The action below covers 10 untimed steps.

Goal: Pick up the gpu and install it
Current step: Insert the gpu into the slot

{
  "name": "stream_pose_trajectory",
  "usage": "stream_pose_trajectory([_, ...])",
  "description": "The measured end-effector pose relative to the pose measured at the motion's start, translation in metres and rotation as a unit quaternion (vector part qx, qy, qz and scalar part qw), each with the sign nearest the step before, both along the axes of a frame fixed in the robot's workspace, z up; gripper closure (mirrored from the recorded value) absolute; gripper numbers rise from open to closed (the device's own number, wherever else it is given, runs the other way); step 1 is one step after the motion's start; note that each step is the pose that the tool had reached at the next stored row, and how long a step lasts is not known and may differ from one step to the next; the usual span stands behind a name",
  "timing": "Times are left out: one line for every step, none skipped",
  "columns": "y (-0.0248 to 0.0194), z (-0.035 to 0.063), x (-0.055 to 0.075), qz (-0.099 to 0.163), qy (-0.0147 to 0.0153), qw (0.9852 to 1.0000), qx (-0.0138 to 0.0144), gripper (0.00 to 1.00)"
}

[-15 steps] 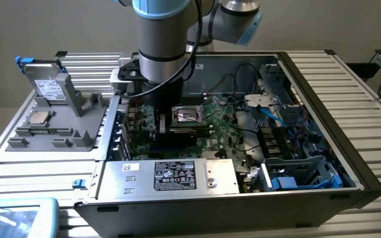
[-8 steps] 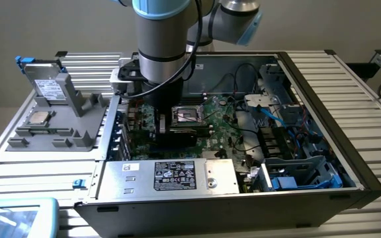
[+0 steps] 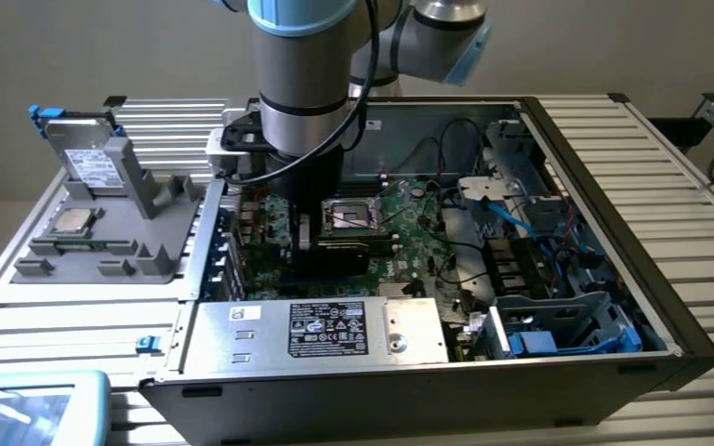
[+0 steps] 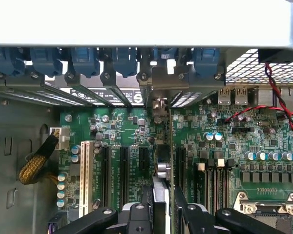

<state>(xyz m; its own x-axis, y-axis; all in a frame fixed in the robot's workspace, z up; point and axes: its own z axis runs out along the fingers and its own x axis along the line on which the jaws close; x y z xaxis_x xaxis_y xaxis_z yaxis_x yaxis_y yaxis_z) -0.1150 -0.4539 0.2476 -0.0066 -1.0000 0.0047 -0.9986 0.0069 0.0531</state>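
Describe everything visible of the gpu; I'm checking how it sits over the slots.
The gpu shows edge-on: a thin card standing upright over the motherboard, parallel to its black expansion slots. Its silver end bracket sits at the case's rear slot openings. The gripper clamps both its faces. Whether it is seated in a slot cannot be told.

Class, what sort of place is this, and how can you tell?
Probably a robotics lab bench for computer assembly: an open computer case showing its motherboard, a robot arm reaching in, and a slatted metal table.
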Motion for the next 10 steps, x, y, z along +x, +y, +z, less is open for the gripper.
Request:
stream_pose_trajectory([0.0, 0.0, 0.0, 0.0, 0.0, 1.0, 0.0, 0.73])
stream_pose_trajectory([0.0, 0.0, 0.0, 0.0, 0.0, 1.0, 0.0, 0.73])
stream_pose_trajectory([0.0, 0.0, 0.0, 0.0, 0.0, 1.0, 0.0, 0.73])
stream_pose_trajectory([0.0, 0.0, 0.0, 0.0, 0.0, 1.0, 0.0, 0.73])
stream_pose_trajectory([0.0, 0.0, 0.0, 0.0, 0.0, 1.0, 0.0, 0.73])
stream_pose_trajectory([0.0, 0.0, 0.0, 0.0, 0.0, 1.0, 0.0, 0.73])
stream_pose_trajectory([0.0, 0.0, 0.0, 0.0, 0.0, 1.0, 0.0, 0.73])
stream_pose_trajectory([0.0001, -0.0001, -0.0001, 0.0, 0.0, 1.0, 0.0006, 0.71])
stream_pose_trajectory([0.0001, -0.0003, -0.0002, 0.0, -0.0001, 1.0, 0.0005, 0.71])
stream_pose_trajectory([0.0001, -0.0002, -0.0001, 0.0, -0.0001, 1.0, 0.0002, 0.65])
